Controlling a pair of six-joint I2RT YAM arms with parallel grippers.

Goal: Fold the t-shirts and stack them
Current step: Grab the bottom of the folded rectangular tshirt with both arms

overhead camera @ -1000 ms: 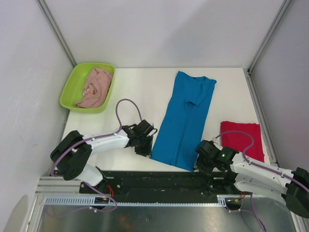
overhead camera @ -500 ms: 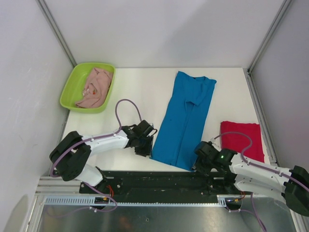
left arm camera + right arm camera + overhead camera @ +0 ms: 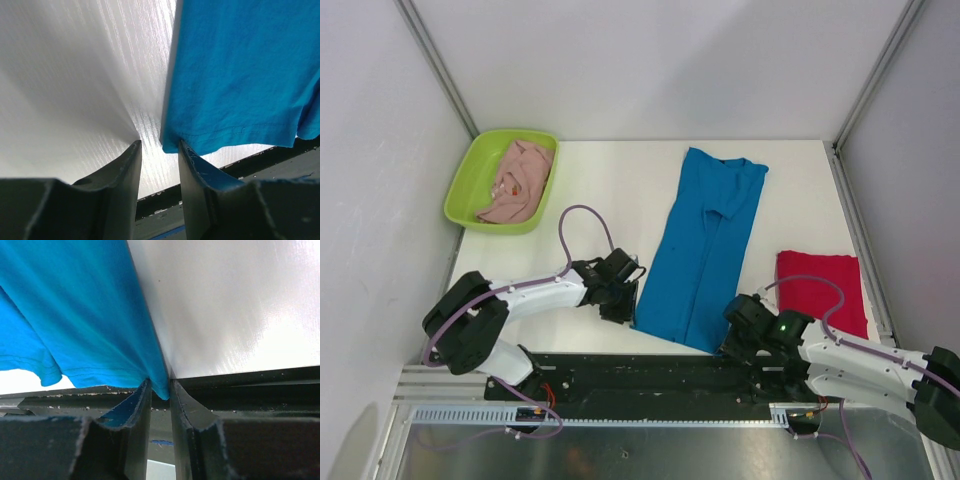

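Note:
The blue t-shirt [image 3: 705, 245] lies flat in a long strip down the middle of the table. Its near hem reaches the front edge. My left gripper [image 3: 624, 310] is open at the shirt's near left corner [image 3: 172, 142]; that corner lies by the right fingertip [image 3: 187, 152], with bare table in the gap [image 3: 160, 146]. My right gripper [image 3: 728, 345] is at the near right corner, which hangs over the table edge between its narrowly parted fingers [image 3: 160, 386]. A folded red t-shirt [image 3: 820, 290] lies at the right. The pale pink t-shirt [image 3: 518, 180] is crumpled in the tray.
A lime-green tray [image 3: 460, 190] stands at the back left corner. The black base rail [image 3: 650, 375] runs along the table's near edge under both grippers. White walls close in the table on three sides.
The right gripper's jaws have narrowed round the blue shirt's near right corner and the arm has edged slightly left. The left gripper has barely moved.

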